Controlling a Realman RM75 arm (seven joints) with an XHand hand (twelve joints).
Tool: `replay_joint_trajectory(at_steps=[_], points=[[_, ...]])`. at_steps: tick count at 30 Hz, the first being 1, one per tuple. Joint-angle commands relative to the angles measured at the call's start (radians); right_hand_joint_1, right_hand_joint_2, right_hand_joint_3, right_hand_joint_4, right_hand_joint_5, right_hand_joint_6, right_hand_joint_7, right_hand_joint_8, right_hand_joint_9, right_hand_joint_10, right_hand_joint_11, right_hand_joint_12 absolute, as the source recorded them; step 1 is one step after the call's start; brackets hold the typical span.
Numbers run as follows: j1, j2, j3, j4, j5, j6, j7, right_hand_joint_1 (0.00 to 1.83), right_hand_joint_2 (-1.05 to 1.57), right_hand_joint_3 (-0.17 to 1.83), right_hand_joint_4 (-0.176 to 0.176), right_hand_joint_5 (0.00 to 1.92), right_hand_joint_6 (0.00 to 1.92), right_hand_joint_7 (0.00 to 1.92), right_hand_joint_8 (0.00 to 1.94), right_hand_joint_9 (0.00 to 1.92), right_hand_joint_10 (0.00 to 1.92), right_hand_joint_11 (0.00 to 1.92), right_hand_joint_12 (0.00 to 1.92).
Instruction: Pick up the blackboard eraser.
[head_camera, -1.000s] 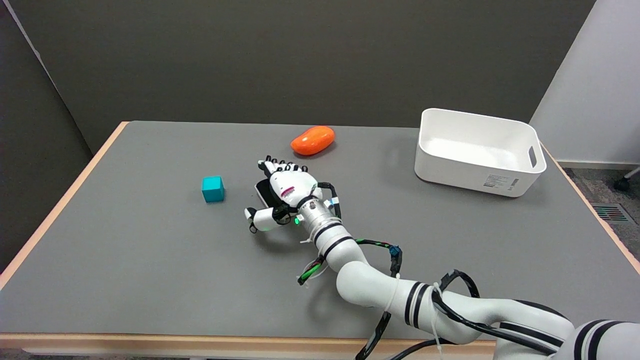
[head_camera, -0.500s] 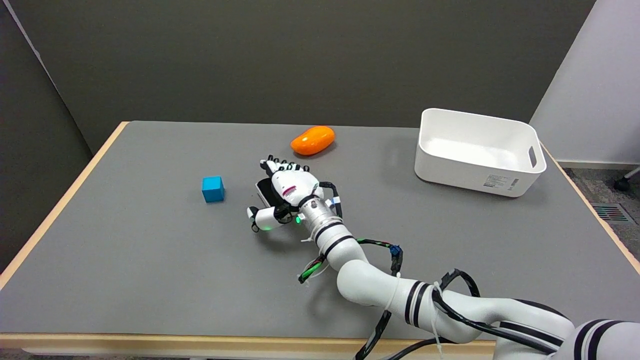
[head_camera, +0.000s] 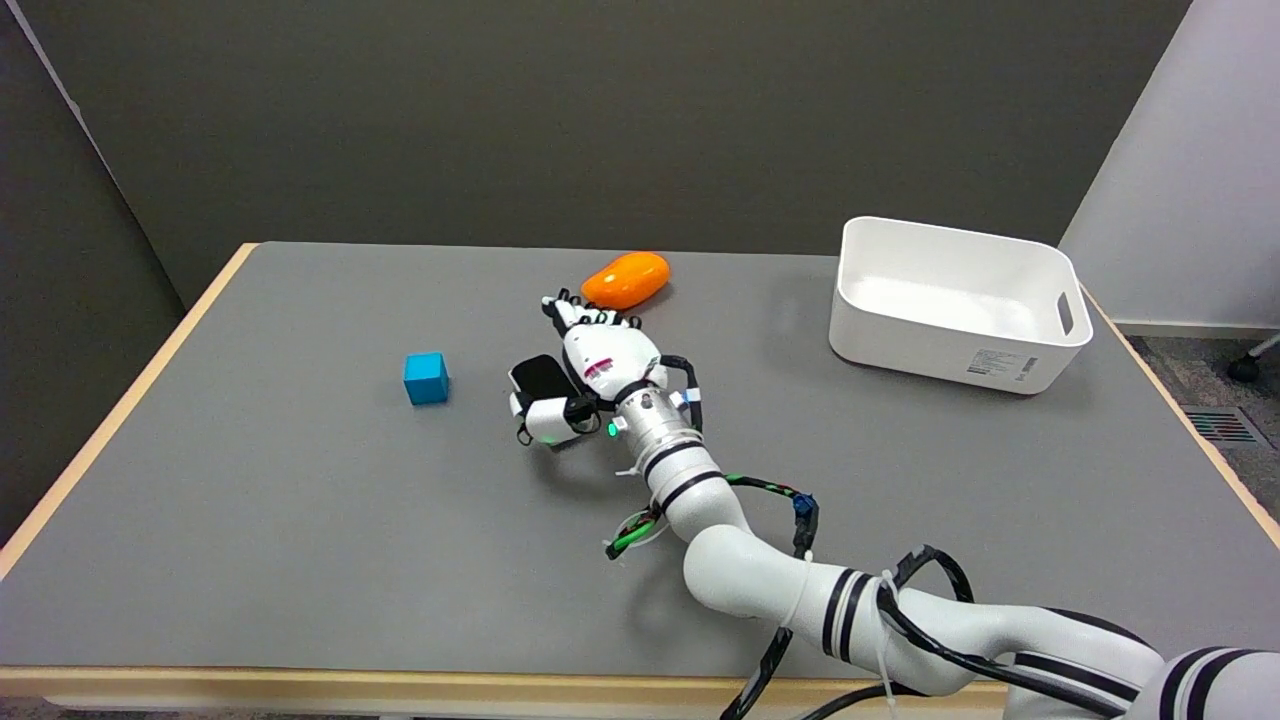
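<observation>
Over the middle of the grey counter (head_camera: 300, 520), the right hand (head_camera: 590, 370) has the blackboard eraser (head_camera: 541, 376) in its grasp: the thumb presses against the near end of the small black block and the other fingers stretch out straight past it. Only the eraser's dark left part shows past the white palm, and I cannot tell whether it is clear of the surface. An orange oval object (head_camera: 626, 279) lies just beyond the fingertips. A blue cube (head_camera: 425, 377) sits to the left, apart from the hand, and a white bin (head_camera: 955, 305) stands far to the right.
</observation>
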Motion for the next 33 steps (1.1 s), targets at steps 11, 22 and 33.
replay_joint_trajectory(at_steps=[11,22,33], points=[[-0.022,-0.003,-0.006,-0.030,0.058,-0.023,-0.001,0.67,0.68,0.84,-0.176,0.04,0.33,0.18,0.56,0.20,1.00,0.20,1.47],[-0.013,-0.009,-0.014,-0.034,0.058,-0.032,0.002,0.66,0.69,0.84,-0.176,0.02,0.32,0.16,0.55,0.19,0.99,0.19,1.47],[-0.006,-0.010,-0.016,-0.041,0.058,-0.043,0.003,0.66,0.70,0.84,-0.176,0.02,0.32,0.17,0.55,0.20,1.00,0.20,1.47]])
